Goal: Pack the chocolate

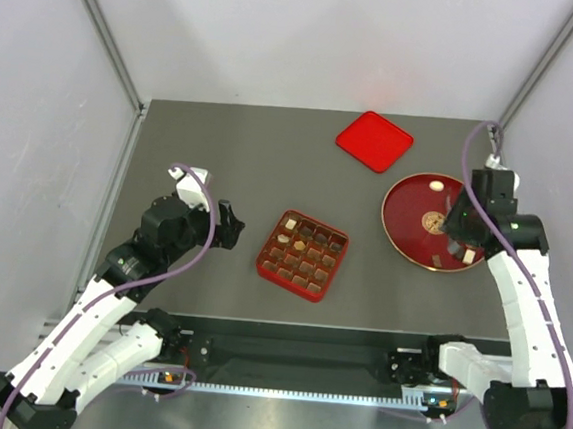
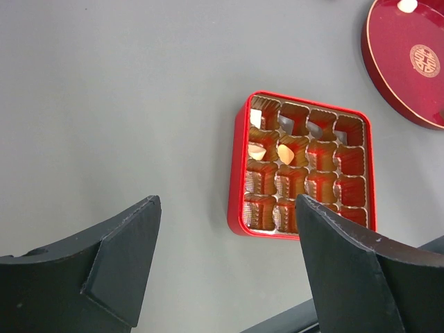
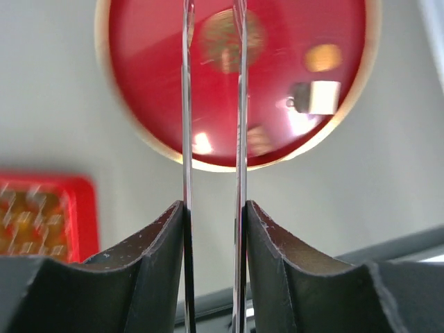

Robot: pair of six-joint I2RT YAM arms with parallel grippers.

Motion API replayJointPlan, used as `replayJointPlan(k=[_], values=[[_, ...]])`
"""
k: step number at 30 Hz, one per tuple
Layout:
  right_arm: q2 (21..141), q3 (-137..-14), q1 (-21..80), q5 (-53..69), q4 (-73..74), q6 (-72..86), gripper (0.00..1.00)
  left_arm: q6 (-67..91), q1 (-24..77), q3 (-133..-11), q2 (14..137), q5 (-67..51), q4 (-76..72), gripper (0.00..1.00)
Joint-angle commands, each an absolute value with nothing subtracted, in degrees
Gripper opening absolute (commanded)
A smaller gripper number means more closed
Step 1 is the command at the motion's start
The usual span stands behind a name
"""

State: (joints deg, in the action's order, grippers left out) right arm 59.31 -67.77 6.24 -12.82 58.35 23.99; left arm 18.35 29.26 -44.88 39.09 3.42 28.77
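From above, the red tray (image 1: 303,255) is sitting mid-counter (image 1: 222,149), with chocolate (image 1: 285,240) lying in a few cells. Several pieces are resting on the round red plate (image 1: 406,225), beside the red lid (image 1: 374,140). The right gripper (image 1: 461,248) is hanging over the plate and the left gripper (image 1: 233,228) is facing the tray.

In the left wrist view, its jaws are standing wide apart and empty.

In the right wrist view, the jaws are leaving a narrow gap; their tips are running out of frame, so I cannot tell whether they are pinching anything.
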Motion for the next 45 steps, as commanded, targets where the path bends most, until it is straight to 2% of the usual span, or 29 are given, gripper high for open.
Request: replayJointPlan(k=[1, 6, 15, 26, 45], values=[[58.8, -66.9, 0.4, -14.9, 58.1, 23.2, 0.39, 18.4, 29.4, -44.8, 38.0, 2.4, 27.9, 0.83], [58.8, -64.7, -6.1, -14.9, 58.4, 22.2, 0.4, 18.4, 29.4, -44.8, 37.0, 1.8, 27.7, 0.84], [58.1, -61.3, -10.5, -15.2, 58.7, 20.3, 0.41, 18.4, 29.5, -44.6, 36.6, 0.9, 27.5, 0.84], [59.6, -59.3, -12.2, -10.6, 55.2, 19.6, 0.4, 18.4, 29.8, -44.6, 36.2, 1.1, 27.6, 0.84], [61.6, -56.1, -12.5, -12.6, 52.0, 19.0, 0.41, 18.3, 29.8, -44.7, 36.7, 1.6, 27.7, 0.84]])
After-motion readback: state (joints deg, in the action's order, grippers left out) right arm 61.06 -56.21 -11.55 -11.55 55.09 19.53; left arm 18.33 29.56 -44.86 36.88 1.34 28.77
